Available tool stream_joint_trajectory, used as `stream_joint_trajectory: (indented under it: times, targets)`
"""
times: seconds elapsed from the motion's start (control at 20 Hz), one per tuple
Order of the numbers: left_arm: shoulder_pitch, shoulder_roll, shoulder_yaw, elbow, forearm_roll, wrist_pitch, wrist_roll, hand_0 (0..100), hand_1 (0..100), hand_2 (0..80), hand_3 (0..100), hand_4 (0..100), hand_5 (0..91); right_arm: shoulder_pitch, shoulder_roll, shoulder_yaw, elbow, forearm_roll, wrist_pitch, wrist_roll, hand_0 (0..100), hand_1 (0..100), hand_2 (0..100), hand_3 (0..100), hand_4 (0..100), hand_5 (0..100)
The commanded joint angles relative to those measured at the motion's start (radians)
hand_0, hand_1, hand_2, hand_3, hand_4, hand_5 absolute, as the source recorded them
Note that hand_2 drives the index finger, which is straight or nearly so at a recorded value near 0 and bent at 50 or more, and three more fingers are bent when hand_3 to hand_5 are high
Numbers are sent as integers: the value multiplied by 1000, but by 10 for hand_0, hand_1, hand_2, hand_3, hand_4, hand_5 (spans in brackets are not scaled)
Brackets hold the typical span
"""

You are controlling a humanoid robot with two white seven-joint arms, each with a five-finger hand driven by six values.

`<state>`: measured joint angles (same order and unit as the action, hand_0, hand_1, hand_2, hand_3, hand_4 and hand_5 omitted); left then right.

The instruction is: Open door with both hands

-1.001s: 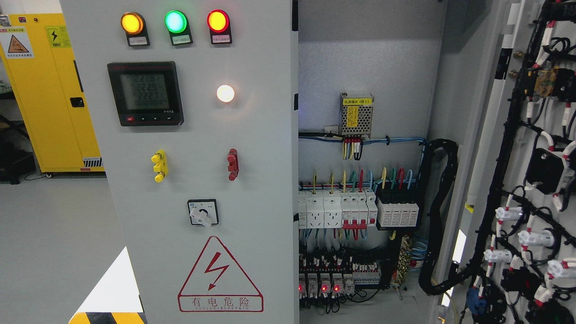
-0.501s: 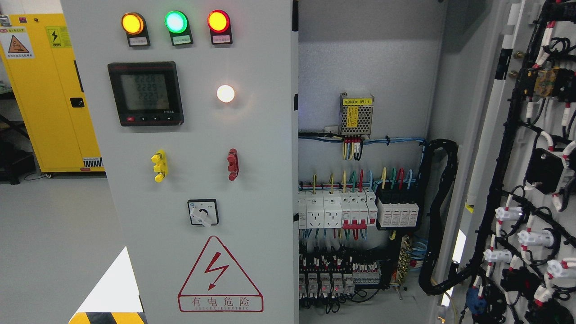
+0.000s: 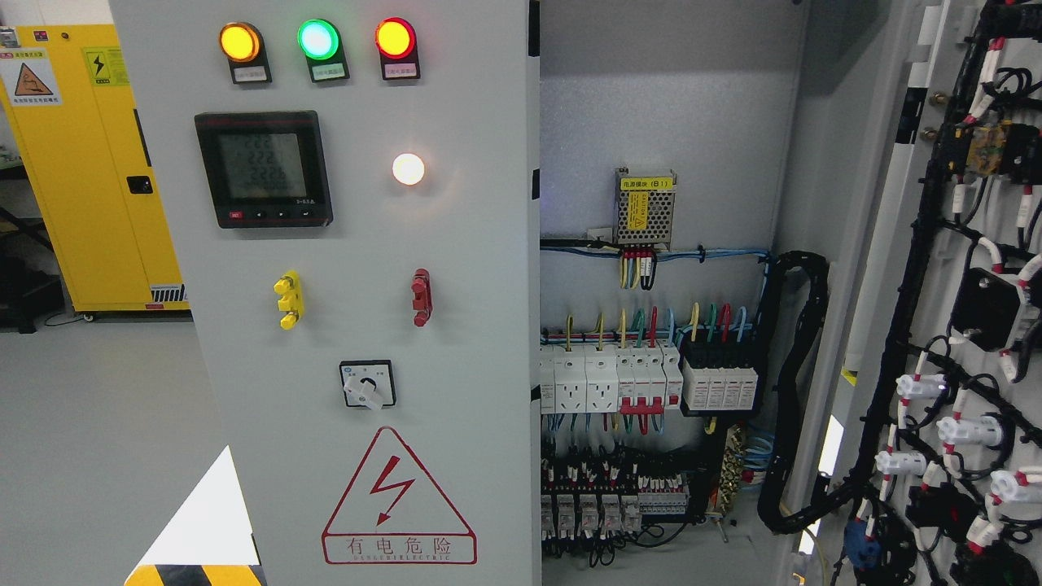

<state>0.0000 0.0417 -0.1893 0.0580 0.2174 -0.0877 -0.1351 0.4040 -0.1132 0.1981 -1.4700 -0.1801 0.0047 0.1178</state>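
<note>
A grey electrical cabinet fills the head view. Its left door (image 3: 472, 244) stands shut and carries three lit lamps, a digital meter (image 3: 263, 168), a white lamp, yellow and red knobs, a rotary switch (image 3: 367, 384) and a red shock-warning triangle (image 3: 398, 500). The right door (image 3: 961, 309) is swung wide open at the picture's right, its inner face covered with black wiring and white connectors. Between them the cabinet's inside (image 3: 659, 366) shows breakers, coloured wires and a small power supply. Neither hand nor arm appears anywhere.
A yellow safety cabinet (image 3: 89, 171) stands at the back left on a grey floor. Black-and-yellow hazard tape (image 3: 195, 574) marks the floor at the lower left. A thick black cable loop (image 3: 802, 391) hangs inside by the right hinge side.
The red lights on the relays at the bottom of the cabinet have gone out and the meter's digits have changed. Doors have not moved.
</note>
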Motion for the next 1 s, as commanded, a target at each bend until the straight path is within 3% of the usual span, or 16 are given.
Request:
stream_joint_trajectory:
  times: [0.0, 0.1, 0.3, 0.5, 0.7, 0.95]
  targets:
    - [-31, 0, -1, -12, 0, 0, 0, 0, 0, 0, 0, 0, 0, 19, -40, 7, -621, 1, -141, 0, 201, 121, 0, 0, 0, 0]
    - [-31, -2, 1, -29, 0, 2, 0, 0, 0, 0, 0, 0, 0, 1, -46, 14, -621, -1, -186, 2, 201, 121, 0, 0, 0, 0]
    - [-31, 3, 1, -29, 0, 2, 0, 0, 0, 0, 0, 0, 0, -77, -34, 50, -621, 1, -195, 2, 201, 122, 0, 0, 0, 0]
    - [-31, 0, 2, -27, 0, 2, 0, 0, 0, 0, 0, 0, 0, -213, -26, 86, -618, 2, -192, 3, 202, 122, 0, 0, 0, 0]
    - [-31, 0, 1, -29, 0, 2, 0, 0, 0, 0, 0, 0, 0, -408, -8, 90, -560, 4, -160, -1, 202, 122, 0, 0, 0, 0]
    - [-32, 0, -1, -32, 0, 2, 0, 0, 0, 0, 0, 0, 0, -617, 41, 73, -457, -1, -40, -7, 201, 122, 0, 0, 0, 0]
